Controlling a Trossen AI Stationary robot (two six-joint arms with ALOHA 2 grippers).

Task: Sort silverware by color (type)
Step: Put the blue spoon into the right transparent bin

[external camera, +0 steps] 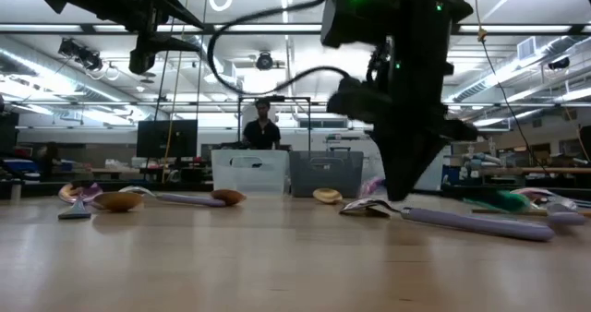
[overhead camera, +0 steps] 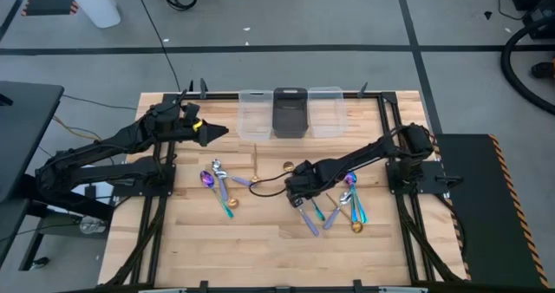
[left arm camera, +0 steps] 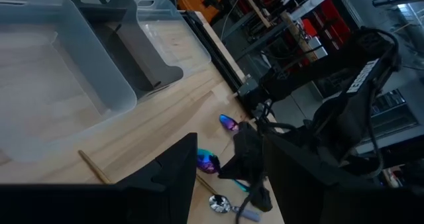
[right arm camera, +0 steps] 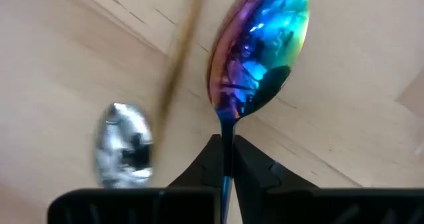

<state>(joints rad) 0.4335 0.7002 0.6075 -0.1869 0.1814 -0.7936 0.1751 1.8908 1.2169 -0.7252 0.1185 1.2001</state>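
Note:
The silverware lies on the wooden table in two loose groups, one on the left (overhead camera: 218,182) and one on the right (overhead camera: 347,206), with silver, gold and rainbow spoons in each. My right gripper (right arm camera: 226,164) is down at the table's middle (overhead camera: 299,198), shut on a rainbow spoon (right arm camera: 262,45). A silver spoon bowl (right arm camera: 124,144) lies on the wood beside it. My left gripper (overhead camera: 212,130) hangs open above the table's far left, with nothing between its fingers (left arm camera: 179,184). My right gripper pinches the rainbow spoon's thin neck (right arm camera: 227,128), just below the bowl, between its two fingertips. The fingers come steeply from above. The bowl reaches out past the fingertips, its hollow side facing the wrist camera. Whether the spoon still touches the table, I cannot tell.
Three small bins, clear, dark and clear (overhead camera: 290,113), stand side by side at the table's far edge. A lavender-handled spoon (external camera: 471,222) lies flat near my right gripper. A person (external camera: 266,127) is behind the table, beyond the bins.

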